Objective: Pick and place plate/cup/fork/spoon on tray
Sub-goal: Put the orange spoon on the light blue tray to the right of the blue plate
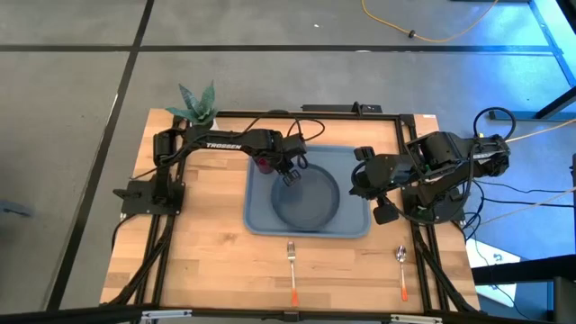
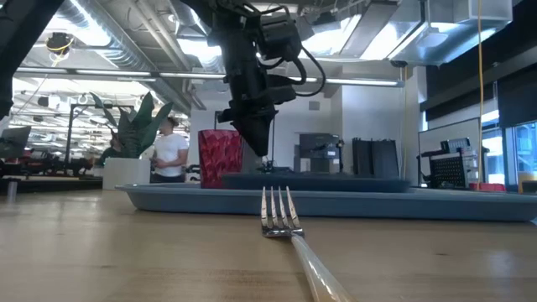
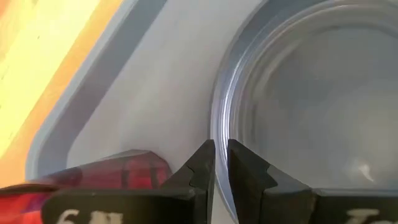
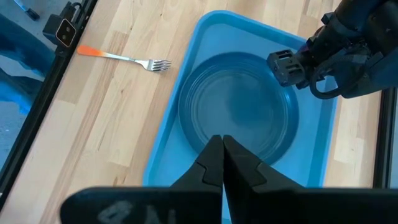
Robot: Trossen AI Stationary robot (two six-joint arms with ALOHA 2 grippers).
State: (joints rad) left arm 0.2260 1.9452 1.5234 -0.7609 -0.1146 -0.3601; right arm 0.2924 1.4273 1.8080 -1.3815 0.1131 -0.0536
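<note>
The slate-blue plate (image 1: pixel 308 200) lies flat in the light-blue tray (image 1: pixel 261 220). The dark-red cup (image 1: pixel 264 163) stands upright in the tray's far left corner, beside the plate. My left gripper (image 3: pixel 221 163) points steeply down at the plate's far left rim, next to the cup (image 3: pixel 124 169), with a narrow gap between its fingers. My right gripper (image 4: pixel 222 148) hangs shut and empty, high over the tray's right side. The fork (image 1: pixel 292 270) and the spoon (image 1: pixel 402 270) lie on the wood near the front edge, orange handles toward the near side. My left gripper's fingertips (image 3: pixel 202 163) stand one on each side of the plate's far left rim (image 3: pixel 216 127), coming from above at a steep slant. The plate lies flat on the tray. Whether the fingers touch the rim, I cannot tell.
A potted plant (image 1: pixel 198 103) stands at the table's far left corner. The tray's near rim (image 2: pixel 336 204) rises just behind the fork's tines (image 2: pixel 277 214). Bare wood lies left of the tray and between fork and spoon. A person stands in the room beyond the table.
</note>
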